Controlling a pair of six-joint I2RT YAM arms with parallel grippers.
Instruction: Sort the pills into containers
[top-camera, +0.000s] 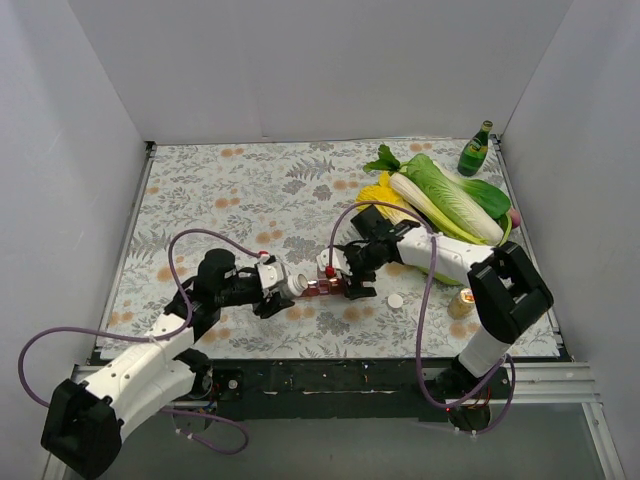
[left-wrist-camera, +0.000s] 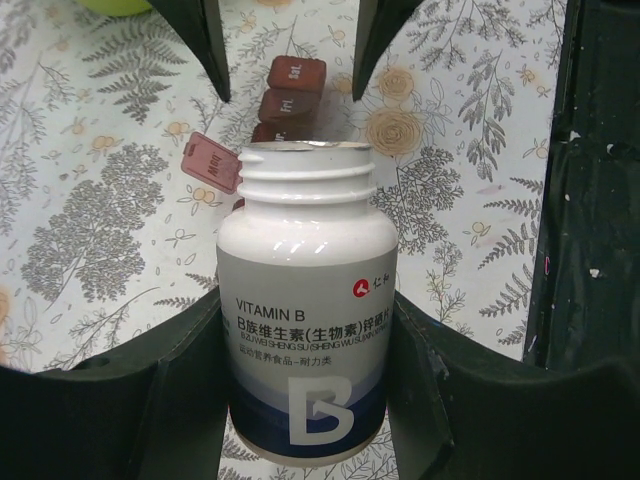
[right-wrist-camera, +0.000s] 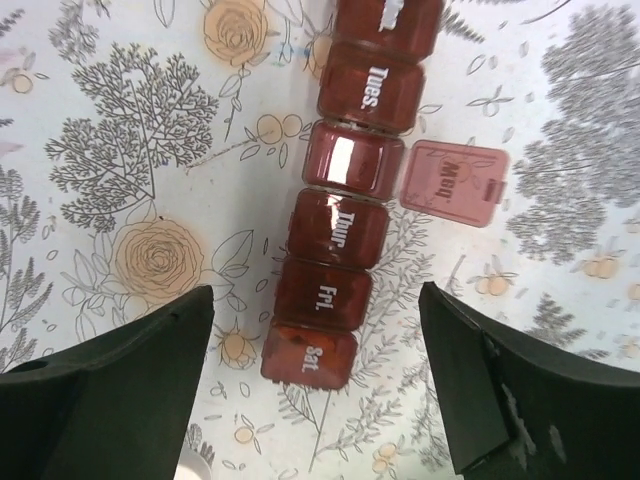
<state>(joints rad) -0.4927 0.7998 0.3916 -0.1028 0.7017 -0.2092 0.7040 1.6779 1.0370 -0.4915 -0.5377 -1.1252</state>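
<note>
The containers are a dark-red strip of day compartments (right-wrist-camera: 335, 235) lying on the floral cloth, also in the top view (top-camera: 322, 289). One middle compartment (right-wrist-camera: 352, 160) is open, its pink lid (right-wrist-camera: 450, 185) swung aside. My right gripper (right-wrist-camera: 315, 300) is open and hovers over the Fri/Sat end, fingers either side, touching nothing; it also shows in the top view (top-camera: 350, 278). My left gripper (left-wrist-camera: 305, 300) is shut on an uncapped white Vitamin B bottle (left-wrist-camera: 305, 330), its mouth pointing at the strip (left-wrist-camera: 288, 90). In the top view the bottle (top-camera: 290, 283) lies just left of the strip. No loose pills show.
A white cap (top-camera: 396, 300) lies right of the strip, and a tan-lidded little jar (top-camera: 463, 298) lies further right. A cabbage (top-camera: 450, 200), a white radish and a green glass bottle (top-camera: 474, 150) stand at the back right. White walls enclose the table.
</note>
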